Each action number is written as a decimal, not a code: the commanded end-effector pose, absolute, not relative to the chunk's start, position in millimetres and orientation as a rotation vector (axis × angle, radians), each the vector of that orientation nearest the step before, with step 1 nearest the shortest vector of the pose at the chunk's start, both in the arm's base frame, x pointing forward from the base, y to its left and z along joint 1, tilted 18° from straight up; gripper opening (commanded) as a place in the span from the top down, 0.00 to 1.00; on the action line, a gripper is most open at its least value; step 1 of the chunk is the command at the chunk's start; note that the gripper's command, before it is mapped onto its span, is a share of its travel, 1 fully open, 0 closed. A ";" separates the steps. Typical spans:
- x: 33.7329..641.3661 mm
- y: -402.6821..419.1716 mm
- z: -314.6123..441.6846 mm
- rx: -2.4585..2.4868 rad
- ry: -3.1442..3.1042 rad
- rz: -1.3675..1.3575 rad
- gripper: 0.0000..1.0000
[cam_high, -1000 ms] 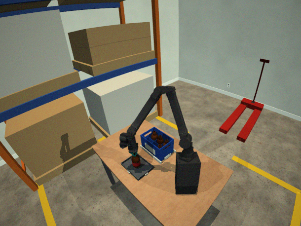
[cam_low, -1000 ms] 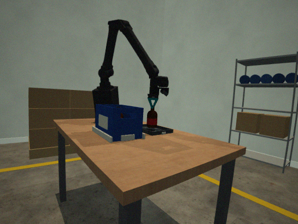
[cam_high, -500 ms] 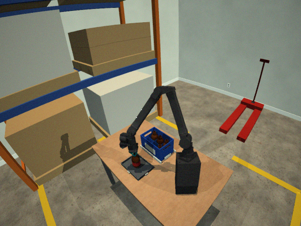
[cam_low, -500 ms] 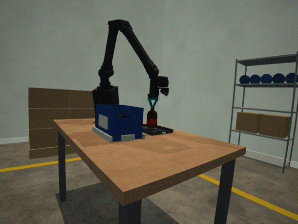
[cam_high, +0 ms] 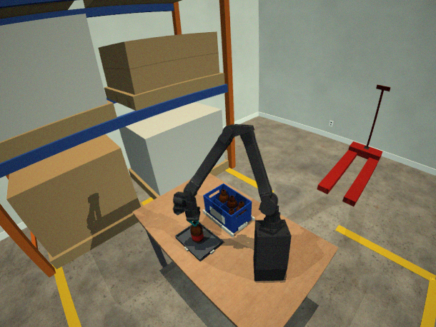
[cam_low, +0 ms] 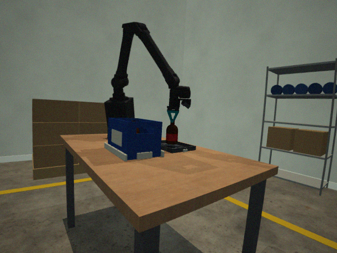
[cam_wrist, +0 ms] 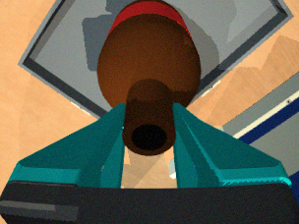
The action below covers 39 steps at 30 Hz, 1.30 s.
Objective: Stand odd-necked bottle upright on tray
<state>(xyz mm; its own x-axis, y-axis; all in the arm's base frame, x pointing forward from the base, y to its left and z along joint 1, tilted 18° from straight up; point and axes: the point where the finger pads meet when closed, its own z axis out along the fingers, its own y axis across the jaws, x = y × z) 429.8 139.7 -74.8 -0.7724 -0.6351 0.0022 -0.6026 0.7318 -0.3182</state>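
The gripper (cam_high: 194, 223) (cam_low: 172, 121) (cam_wrist: 149, 112), fingers partly open, has the bottle (cam_high: 196, 233) (cam_low: 172, 133) (cam_wrist: 149, 64) by its neck, upright over the tray (cam_high: 205, 252) (cam_low: 177, 149) (cam_wrist: 54, 81). Base contact is hard to judge; lower gently until it seats, spread the fingers evenly, then rise straight, clear of the crate (cam_high: 234, 220) (cam_low: 138, 143) (cam_wrist: 272, 123).

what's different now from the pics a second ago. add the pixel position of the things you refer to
Nothing visibly changed: the gripper (cam_high: 194, 223) (cam_low: 172, 121) (cam_wrist: 149, 112) is shut on the neck of the red-banded bottle (cam_high: 196, 233) (cam_low: 172, 135) (cam_wrist: 148, 54) over the tray (cam_high: 201, 254) (cam_low: 190, 147) (cam_wrist: 51, 92), as before, and the crate (cam_high: 229, 214) (cam_low: 143, 141) stayed put.
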 end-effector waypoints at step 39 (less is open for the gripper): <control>443.7 138.3 -81.1 -1.003 2.803 -0.452 1.00</control>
